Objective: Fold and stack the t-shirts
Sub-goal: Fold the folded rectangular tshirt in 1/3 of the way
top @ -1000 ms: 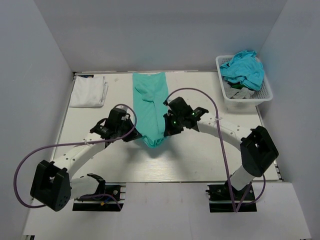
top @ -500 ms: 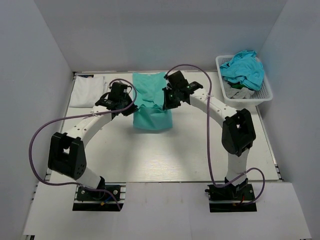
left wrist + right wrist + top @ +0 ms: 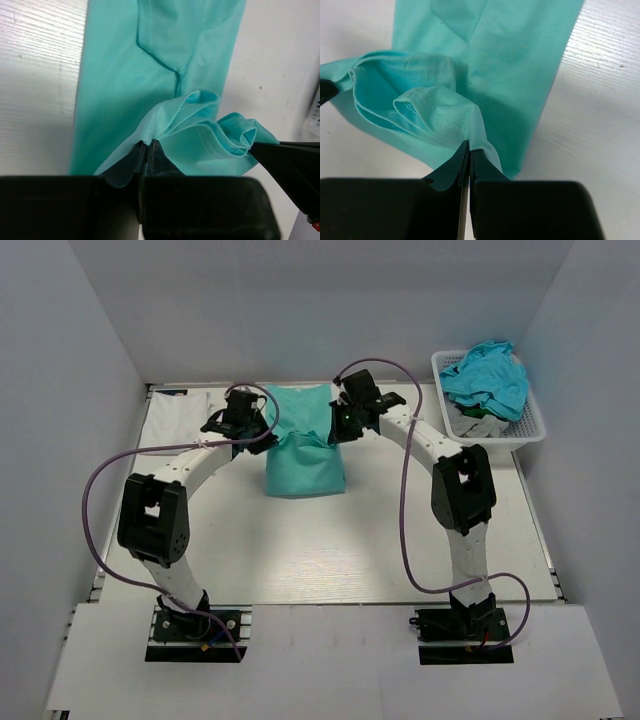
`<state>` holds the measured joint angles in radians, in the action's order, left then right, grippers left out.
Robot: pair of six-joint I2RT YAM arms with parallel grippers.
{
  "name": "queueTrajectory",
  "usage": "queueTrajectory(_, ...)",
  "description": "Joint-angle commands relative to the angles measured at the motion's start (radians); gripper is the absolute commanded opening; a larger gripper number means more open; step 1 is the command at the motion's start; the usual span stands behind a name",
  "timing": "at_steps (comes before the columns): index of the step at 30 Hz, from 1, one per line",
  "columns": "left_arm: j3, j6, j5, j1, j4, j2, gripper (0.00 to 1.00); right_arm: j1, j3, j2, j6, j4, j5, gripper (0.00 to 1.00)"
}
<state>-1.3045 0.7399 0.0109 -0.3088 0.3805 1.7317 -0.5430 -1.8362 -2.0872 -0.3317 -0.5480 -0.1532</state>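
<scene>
White tabletop (image 3: 400,540): my left tool (image 3: 148,145) and right tool (image 3: 469,147) pinch the mint t-shirt (image 3: 305,472) by its hem; limp, light cloth, best gripped at edges.

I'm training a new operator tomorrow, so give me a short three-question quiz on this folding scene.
1. True or false: the left fingers and the right fingers are both shut on the mint t-shirt.
2. Where is the white basket? A) far right B) far left C) near edge, middle.
3. Fill in: the folded white t-shirt lies at the table's far ___ corner.
Key: 1 true; 2 A; 3 left.
</scene>
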Motion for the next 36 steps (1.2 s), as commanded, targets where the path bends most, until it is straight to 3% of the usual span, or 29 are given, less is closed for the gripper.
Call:
queueTrajectory(1,-0.056,-0.017,0.012,0.020,-0.025,0.008,0.00,0.020,-0.049,-0.043,0.014,0.055,-0.026,0.03)
queueTrajectory(9,-0.113,-0.028,0.049,0.039,-0.028,0.103,0.00,0.040,-0.106,-0.126,0.036,0.089,-0.052,0.06)
queueTrajectory(12,-0.168,-0.028,0.063,0.039,-0.009,0.160,0.00,0.046,-0.153,-0.171,0.049,0.080,-0.063,0.12)
queueTrajectory(14,-0.186,-0.028,0.063,0.048,0.000,0.184,0.07,0.051,-0.169,-0.183,0.048,0.089,-0.062,0.18)
queueTrajectory(15,-0.206,-0.037,0.063,0.048,0.000,0.205,0.18,0.055,-0.172,-0.194,0.043,0.091,-0.062,0.25)
queueTrajectory(17,-0.242,-0.037,0.054,0.059,0.033,0.226,0.49,0.060,-0.205,-0.214,0.019,0.086,-0.075,0.64)
queueTrajectory(18,-0.292,-0.037,0.054,0.069,0.070,0.236,0.83,0.069,-0.216,-0.223,0.016,0.086,-0.085,0.86)
queueTrajectory(19,-0.323,-0.048,0.054,0.080,0.095,0.250,1.00,0.077,-0.247,-0.231,0.008,0.083,-0.100,0.90)
queueTrajectory(22,-0.406,-0.066,0.020,0.091,0.165,0.233,1.00,0.094,-0.278,-0.203,0.003,0.091,-0.146,0.90)
queueTrajectory(24,-0.366,-0.076,0.011,0.091,0.156,0.197,1.00,0.094,-0.211,-0.139,0.013,0.123,-0.164,0.90)
queueTrajectory(36,0.095,-0.183,0.115,0.065,0.091,-0.061,1.00,0.075,0.265,0.119,0.056,0.161,-0.140,0.90)
